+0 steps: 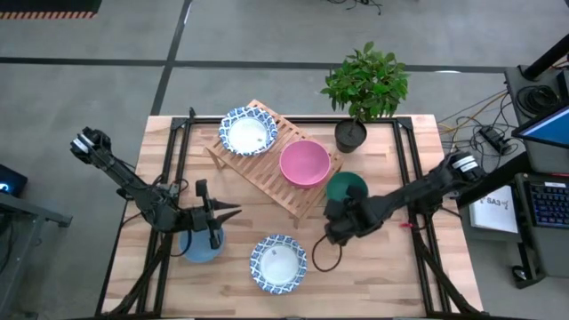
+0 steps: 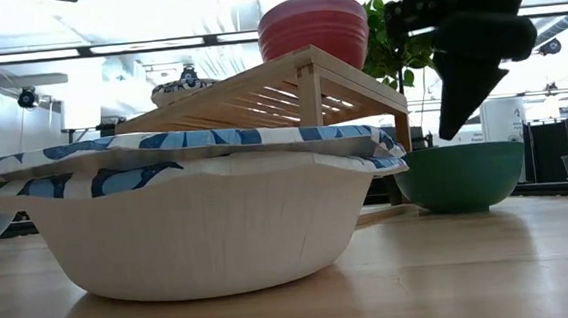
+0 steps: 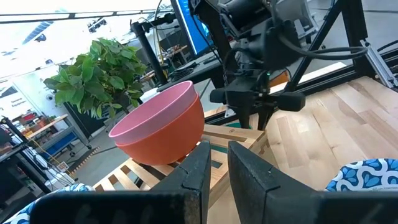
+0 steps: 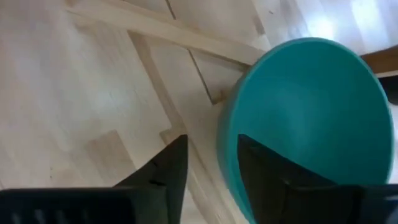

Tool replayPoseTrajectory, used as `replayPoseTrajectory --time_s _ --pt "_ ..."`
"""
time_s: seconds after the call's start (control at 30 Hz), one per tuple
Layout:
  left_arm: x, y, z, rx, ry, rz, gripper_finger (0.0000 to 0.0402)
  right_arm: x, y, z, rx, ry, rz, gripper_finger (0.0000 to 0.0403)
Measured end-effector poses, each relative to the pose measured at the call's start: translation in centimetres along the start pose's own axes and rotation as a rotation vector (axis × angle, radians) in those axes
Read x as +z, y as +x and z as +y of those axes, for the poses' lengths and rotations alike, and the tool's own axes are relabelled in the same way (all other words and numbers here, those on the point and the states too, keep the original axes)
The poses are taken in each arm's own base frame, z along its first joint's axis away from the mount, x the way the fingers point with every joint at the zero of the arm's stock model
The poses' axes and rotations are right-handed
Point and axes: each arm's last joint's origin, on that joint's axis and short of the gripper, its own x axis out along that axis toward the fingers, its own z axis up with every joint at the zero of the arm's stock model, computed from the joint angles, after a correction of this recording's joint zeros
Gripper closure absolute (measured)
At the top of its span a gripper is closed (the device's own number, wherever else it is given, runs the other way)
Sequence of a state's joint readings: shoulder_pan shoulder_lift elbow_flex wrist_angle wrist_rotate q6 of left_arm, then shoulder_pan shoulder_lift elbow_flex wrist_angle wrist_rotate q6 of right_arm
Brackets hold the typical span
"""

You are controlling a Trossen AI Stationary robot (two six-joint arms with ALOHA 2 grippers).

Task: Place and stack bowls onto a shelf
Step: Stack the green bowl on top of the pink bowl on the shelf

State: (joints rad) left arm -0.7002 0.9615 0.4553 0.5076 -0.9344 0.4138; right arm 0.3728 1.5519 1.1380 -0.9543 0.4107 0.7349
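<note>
1. Your landmark is the wooden slatted shelf (image 1: 271,160), lying at a slant across the far half of the table (image 1: 400,267).
2. On the shelf you have a pink bowl (image 1: 305,164) near its right end and a white bowl with a blue patterned rim (image 1: 248,132) at its left end.
3. A potted plant (image 1: 364,89) stands just beyond the shelf's right end, crowding that corner.
4. A second blue-patterned white bowl (image 1: 278,263) sits on the table well in front of the shelf.
5. The green bowl (image 1: 347,188) rests on the table just beside the shelf's right end.
6. The plain blue bowl (image 1: 201,245) lies in front of the shelf's left end, partly hidden under the left arm.
7. Your right gripper (image 4: 211,163) hangs over the green bowl's near rim, fingers a narrow gap apart, gripping nothing.
8. Your left gripper (image 3: 216,163) hovers above the blue bowl, fingers slightly parted and empty.
</note>
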Motion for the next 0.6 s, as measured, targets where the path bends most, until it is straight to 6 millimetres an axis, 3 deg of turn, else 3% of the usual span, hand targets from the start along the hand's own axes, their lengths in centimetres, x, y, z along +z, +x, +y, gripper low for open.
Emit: replayPoseTrajectory --time_s 0.2,0.4,0.5,0.6 --pt "0.0 0.0 0.0 0.0 0.0 0.0 0.0364 -0.3 0.3 -1.3 -0.013 -0.041 0.01 0.0236" --pt "0.0 0.0 0.0 0.0 0.0 0.0 0.0364 -1.2 1.7 -1.3 -0.012 -0.05 0.006 0.0232" --pt "0.0 0.0 0.0 0.0 0.0 0.0 0.0364 -1.6 2.4 -1.3 -0.015 -0.058 -0.017 0.0241" --pt "0.0 0.0 0.0 0.0 0.0 0.0 0.0364 -1.8 2.6 -1.4 -0.033 -0.064 -0.017 0.0275"
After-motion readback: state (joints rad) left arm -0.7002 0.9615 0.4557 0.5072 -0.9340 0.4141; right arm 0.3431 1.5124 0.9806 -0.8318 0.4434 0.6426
